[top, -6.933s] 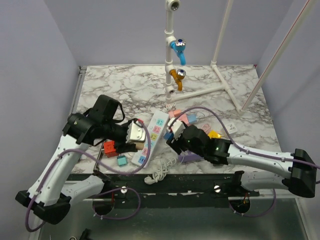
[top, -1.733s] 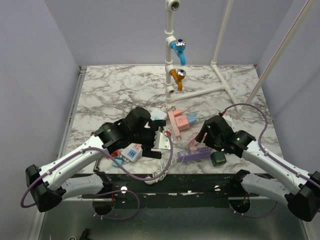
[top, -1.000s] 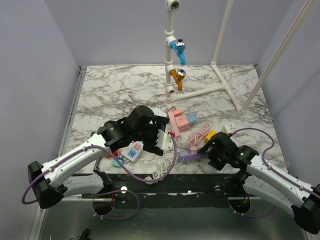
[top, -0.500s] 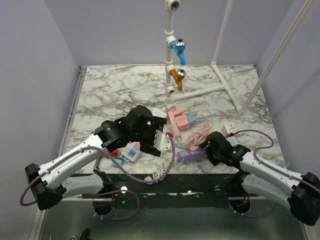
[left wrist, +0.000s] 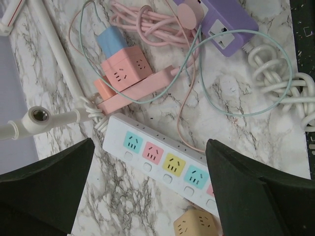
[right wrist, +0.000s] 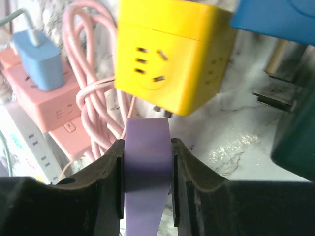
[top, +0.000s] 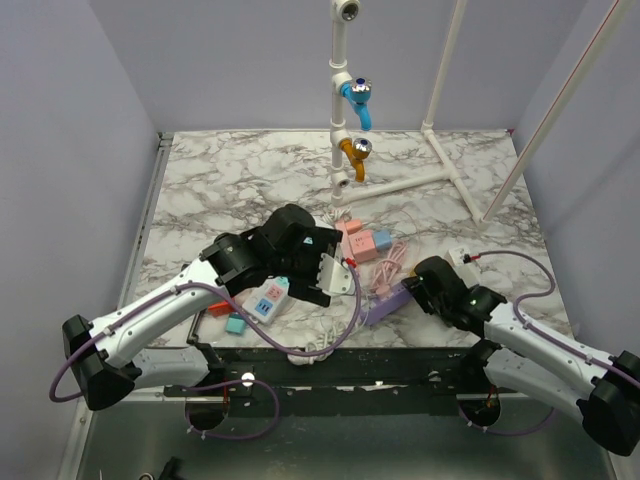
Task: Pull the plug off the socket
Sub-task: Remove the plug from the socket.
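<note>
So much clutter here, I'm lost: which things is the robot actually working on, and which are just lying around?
In the job: purple power strip, pink plug in it, right gripper clamped on the strip, open left gripper.
Lying about: white power strip, yellow cube socket, pink sockets, blue adapter, blue tap.

1. Left arm (top: 165,305), lower left of the overhead view: white moulded link shells joined by bulky black joint housings.
2. Right arm (top: 545,335), lower right: the same white shells and black joints.
3. Base blocks (top: 95,362), bottom corners of the overhead view: black and angular.
4. Lavender cable (top: 515,254): one runs outside each arm in loose loops.
5. Wrist plate (top: 330,272), centre of the overhead view: white, set against the black housing.
6. Left gripper (left wrist: 150,146), wrist view: two broad matte-black fingers (left wrist: 49,189), wedge-shaped, filling the lower corners.
7. Right gripper (right wrist: 146,147), wrist view: black fingers (right wrist: 103,182) with stepped, angular inner edges.
</note>
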